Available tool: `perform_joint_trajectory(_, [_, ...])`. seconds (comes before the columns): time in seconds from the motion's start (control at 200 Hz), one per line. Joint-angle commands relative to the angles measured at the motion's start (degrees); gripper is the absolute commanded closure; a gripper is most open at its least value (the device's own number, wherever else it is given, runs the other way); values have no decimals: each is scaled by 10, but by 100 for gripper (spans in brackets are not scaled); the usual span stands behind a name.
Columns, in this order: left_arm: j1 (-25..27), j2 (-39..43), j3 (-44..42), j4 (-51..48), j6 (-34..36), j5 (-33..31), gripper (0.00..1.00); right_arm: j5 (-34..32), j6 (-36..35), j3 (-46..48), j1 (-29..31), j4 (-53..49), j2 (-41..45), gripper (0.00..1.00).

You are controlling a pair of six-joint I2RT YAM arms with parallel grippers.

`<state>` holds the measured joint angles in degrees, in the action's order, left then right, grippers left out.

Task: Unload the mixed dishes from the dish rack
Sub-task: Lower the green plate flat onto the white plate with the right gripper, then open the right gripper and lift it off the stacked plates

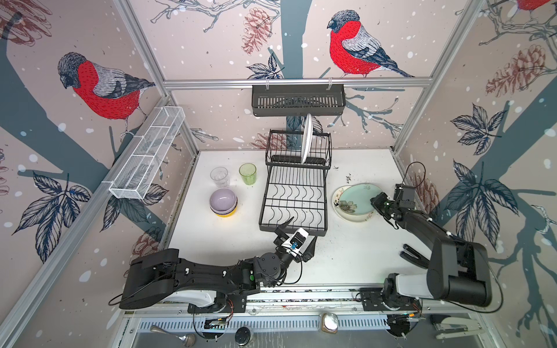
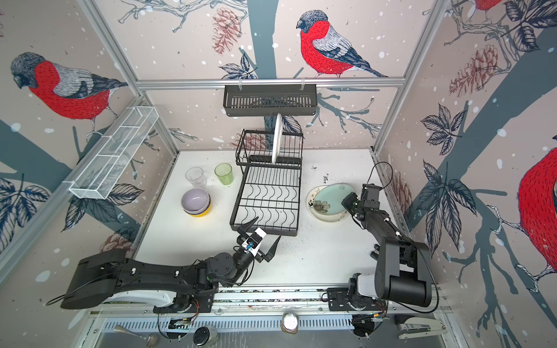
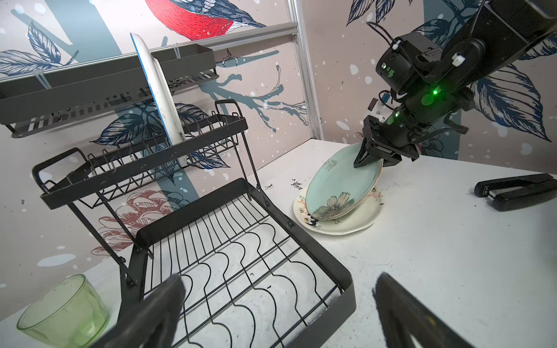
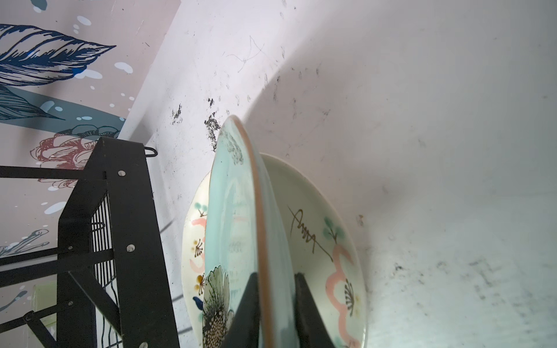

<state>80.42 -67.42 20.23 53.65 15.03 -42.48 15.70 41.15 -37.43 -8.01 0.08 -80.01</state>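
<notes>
Right gripper [image 4: 275, 313] angled down, clamping tilted mint plate [image 4: 232, 226]; rim pinch hidden from top views. Left gripper [image 3: 277, 289] agape, empty.

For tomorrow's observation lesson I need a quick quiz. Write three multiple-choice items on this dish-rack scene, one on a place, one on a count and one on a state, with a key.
1. Where is the white plate?
A. flat on the table
B. upright in the dish rack's upper tier
C. in the white mesh basket

2. How many glasses stand on the table?
A. two
B. three
C. five

3. What is the right gripper doing?
A. hanging open over the bowls
B. shut on nothing
C. shut on the mint plate's rim

Key:
1 B, it stands on edge between the upper wires.
2 A, the clear glass and the green glass stand side by side.
3 C, its jaws pinch the tilted rim.
</notes>
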Motion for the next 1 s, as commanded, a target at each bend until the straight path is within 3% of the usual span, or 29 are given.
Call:
perform_joint_trajectory(0.0, [0,-4,5,23,4,-9,2,-99,-30,0,3,-121,-23,79])
perform_joint_trajectory(0.3, [0,-6,10,17,5,-14,2,-97,-29,-1,6,-120,-39,62])
perform_joint_trajectory(0.815, [0,-7,15,6,3,-16,2,-90,-11,10,24,-112,-15,62])
perform_joint_trajectory(0.996, [0,-18,22,-4,2,-13,2,-95,-21,1,33,-134,36,54])
